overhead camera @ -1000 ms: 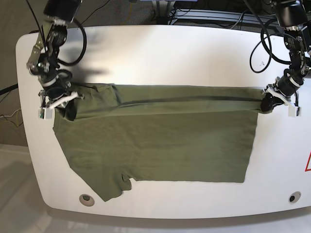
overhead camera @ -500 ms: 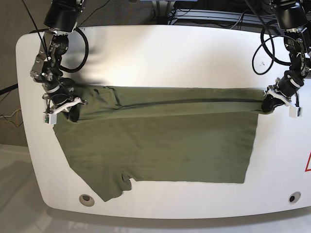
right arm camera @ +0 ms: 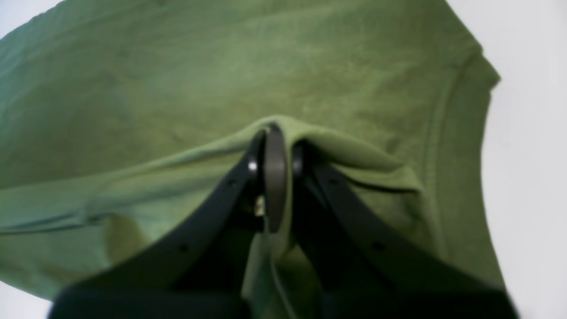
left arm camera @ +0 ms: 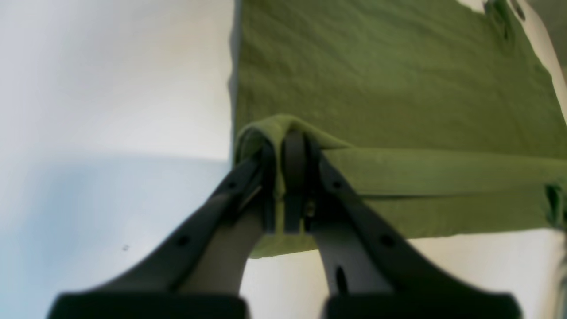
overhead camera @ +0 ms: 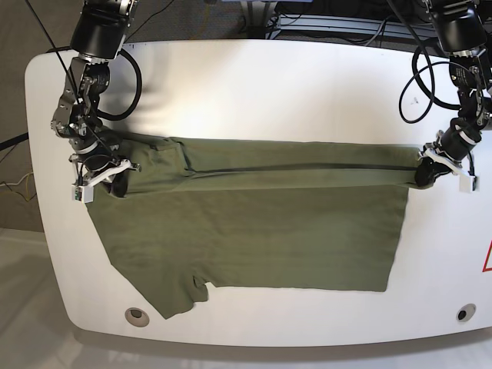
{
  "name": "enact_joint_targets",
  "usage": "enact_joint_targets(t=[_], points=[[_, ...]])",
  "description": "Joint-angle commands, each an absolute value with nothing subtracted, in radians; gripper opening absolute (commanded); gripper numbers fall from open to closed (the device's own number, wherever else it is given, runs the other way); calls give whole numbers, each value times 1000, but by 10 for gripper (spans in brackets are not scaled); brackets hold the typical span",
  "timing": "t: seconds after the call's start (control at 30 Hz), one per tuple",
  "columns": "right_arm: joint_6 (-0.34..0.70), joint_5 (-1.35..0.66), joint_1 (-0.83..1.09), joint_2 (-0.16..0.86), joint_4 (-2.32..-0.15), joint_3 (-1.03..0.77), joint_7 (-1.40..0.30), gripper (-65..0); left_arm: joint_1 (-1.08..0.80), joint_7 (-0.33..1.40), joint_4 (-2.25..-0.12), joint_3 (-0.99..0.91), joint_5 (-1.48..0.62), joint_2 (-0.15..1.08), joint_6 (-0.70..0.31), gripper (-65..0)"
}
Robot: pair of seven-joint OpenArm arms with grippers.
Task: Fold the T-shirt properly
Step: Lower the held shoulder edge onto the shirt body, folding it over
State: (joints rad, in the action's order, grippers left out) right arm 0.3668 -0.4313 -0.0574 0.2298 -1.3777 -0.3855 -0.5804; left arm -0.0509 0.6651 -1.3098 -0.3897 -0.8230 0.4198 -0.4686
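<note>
Two grippers, both clamped shut on cloth. Left gripper (overhead camera: 425, 171) pinches the far-right corner of the T-shirt (overhead camera: 254, 223); wrist view shows its jaws fully closed with a fold of green fabric wrapped over the fingertips (left arm camera: 293, 150). Right gripper (overhead camera: 108, 175) pinches the far-left corner near the sleeve; its wrist view shows the same, jaws tight with fabric bunched over the tips (right arm camera: 274, 164).

T-shirt lies on the white table (overhead camera: 254, 84), spread across the middle, long axis running left to right. Far edge is lifted and turned over toward the near side, forming a long narrow fold band stretched taut between the two grippers. Near half lies flat; one sleeve sticks out at the near-left corner, close to the table's edge.

Progress, my read: first lengthwise fold is started, not finished. The turned-over strip covers only a small part of the body. Left to do: lay the held edge down about where it is, release, tuck the near-left sleeve, then fold crosswise. So early stage.

Writing: none readable on the shirt, plain olive. A red triangle mark (overhead camera: 487, 257) is cut off at the table's right edge, no legible text.
</note>
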Motion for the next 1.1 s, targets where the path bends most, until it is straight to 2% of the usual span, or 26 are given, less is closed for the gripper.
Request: enact_joint_targets(t=[0.0,0.07,0.2,0.33,0.4,0.53,0.73,1.0,1.07], points=[[366,-419,-86,243,-1405,-398,-518,-650,-17,628,-1319,-385,-810,440,-458,-545],[367,-420,-89,243,-1405,-400,-514,-620,-11,624,-1317,-382,-803,440,-456,-479],[367,-424,-96,243,-1401,-400,-508,-512,-9,622,-1316,-382,-799,440,-452,-379],[367,-425,-103,246,-1399,-401,-503,-398,-9,626,-1315,-384,-801,441,-448,-328],[365,-419,-101,250,-1400,-393,-516,-308,-19,636,-1320,-389,-788,443,-452,-307],[364,-418,-109,252,-1406,-393,-522,-278,-17,643,-1322,-388,-785,443,-455,-316],[367,-431,-109,257,-1421,-413,-539,-286,-18,652,-1325,-385,-788,441,-467,-355],[368,-427,-53,267,-1496,-437,-544,-285,-54,663,-1379,-387,-782,439,-477,-359],[365,-426,2,258,-1559,-479,-546,-278,-95,659,-1456,-395,-786,432,-470,-362]])
